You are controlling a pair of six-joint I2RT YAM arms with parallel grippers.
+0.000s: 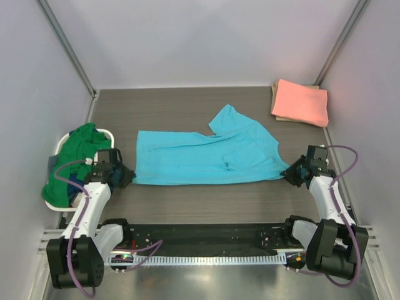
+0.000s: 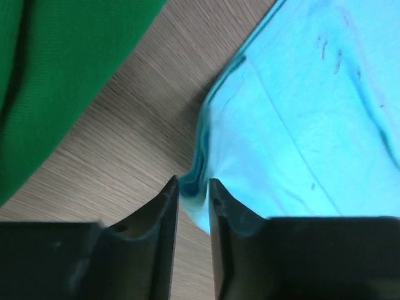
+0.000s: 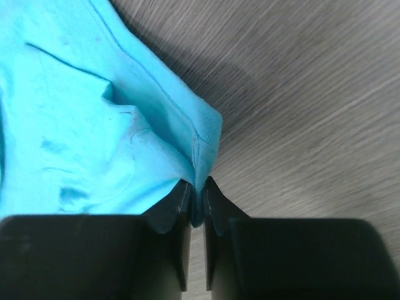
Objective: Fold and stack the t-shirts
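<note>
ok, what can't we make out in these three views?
- Top view: basket mostly buried under the green shirt; what lies beneath is hidden.
- Top view: tan thing under the pink shirt, only its edge shows.
- Left wrist view: the blue shirt corner shows at the left gripper's fingertips; grip unclear.
- Right wrist view: most of the blue shirt cut off by the frame edge.

Robotics lab cell — white panel walls (image 1: 206, 37), metal struts (image 1: 67, 47), arms (image 1: 87, 206) bolted to table (image 1: 187, 206).

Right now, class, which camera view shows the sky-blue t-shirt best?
Top external: the sky-blue t-shirt shows whole, sleeve included. The left wrist view shows only an edge at the left gripper; the right wrist view only a hemmed corner at the right gripper.
</note>
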